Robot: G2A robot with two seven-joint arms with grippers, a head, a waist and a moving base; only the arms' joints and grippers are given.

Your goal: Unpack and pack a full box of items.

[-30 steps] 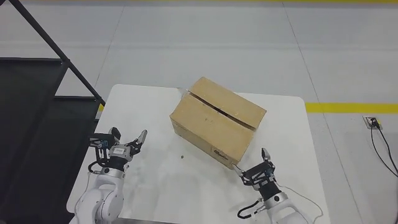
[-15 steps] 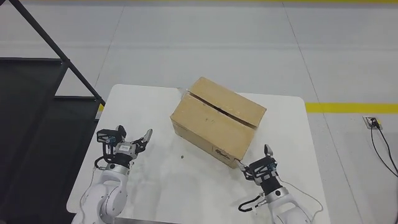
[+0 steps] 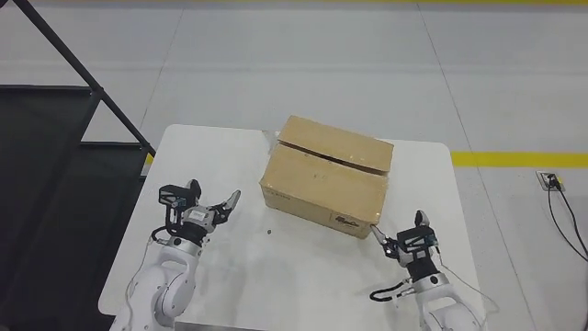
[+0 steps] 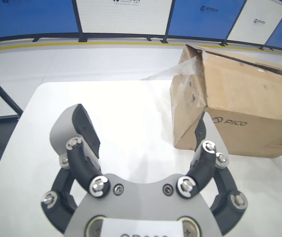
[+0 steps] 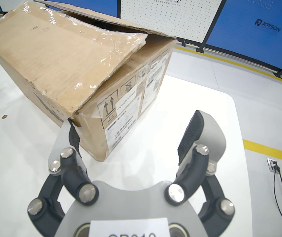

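A brown cardboard box lies on the white table, its top flaps closed but loose, with torn clear tape along the edges. My left gripper stands open to the left of the box, one fingertip close to the box's lower left corner. My right gripper stands open at the box's front right corner, and one of its fingers is touching or almost touching that corner. The box shows labels on its end face; its contents are hidden.
A small dark speck lies on the table in front of the box. A black frame and dark panel stand left of the table. A cable and floor socket lie on the floor at the right.
The box has turned counterclockwise and shifted right, now lying more square to the table. Both grippers have moved to the right, the right one staying at the box's front corner.
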